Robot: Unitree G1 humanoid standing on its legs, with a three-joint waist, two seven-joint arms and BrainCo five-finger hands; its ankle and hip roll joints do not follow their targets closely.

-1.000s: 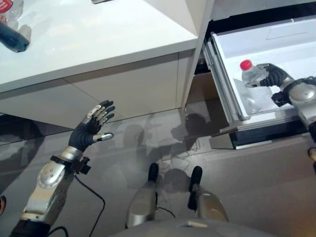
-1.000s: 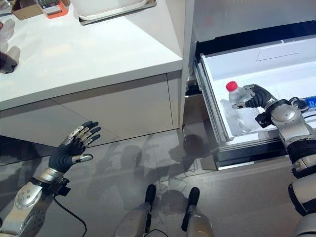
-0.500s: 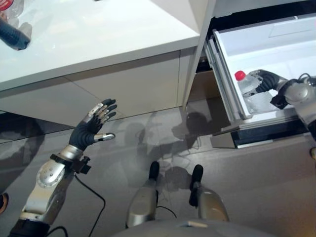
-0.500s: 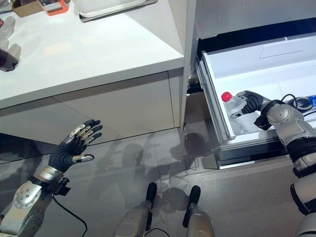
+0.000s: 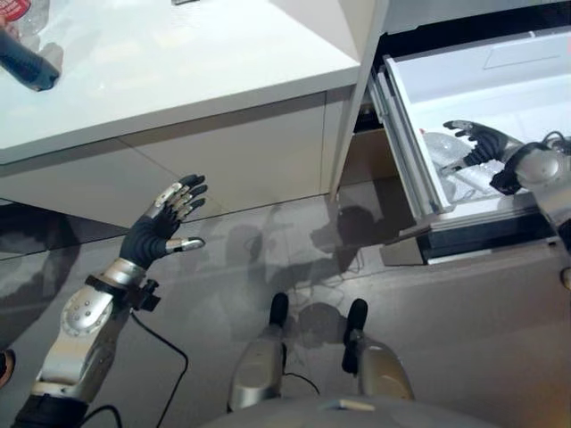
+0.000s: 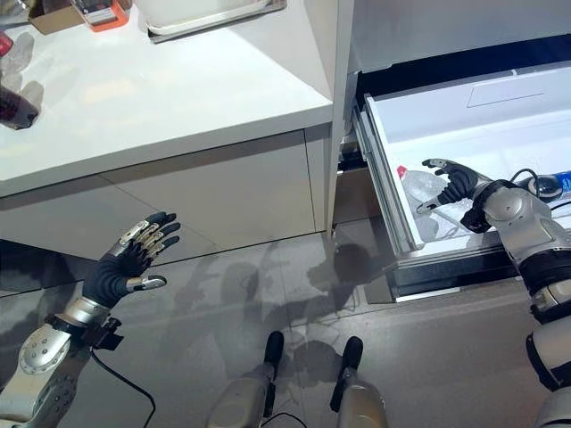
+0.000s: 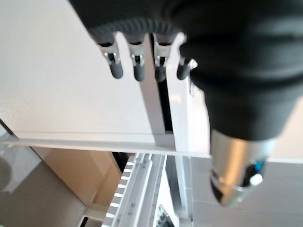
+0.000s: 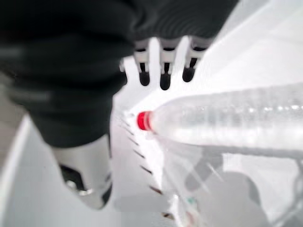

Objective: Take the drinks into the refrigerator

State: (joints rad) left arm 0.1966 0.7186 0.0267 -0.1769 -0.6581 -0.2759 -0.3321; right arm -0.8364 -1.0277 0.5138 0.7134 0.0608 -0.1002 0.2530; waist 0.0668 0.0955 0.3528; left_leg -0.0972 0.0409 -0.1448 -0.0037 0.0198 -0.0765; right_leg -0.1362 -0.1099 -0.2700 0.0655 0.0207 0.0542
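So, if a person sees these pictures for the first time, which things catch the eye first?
Probably the pulled-out white refrigerator drawer at the right, where a clear bottle with a red cap lies on its side. The right hand hovers open just above it. The left hand is spread open low in front of the white counter.

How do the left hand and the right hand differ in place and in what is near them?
The left hand hangs over the floor beside the cabinet, with nothing near its fingers. The right hand reaches into the open drawer, just above the clear bottle lying there. Both hands are open.
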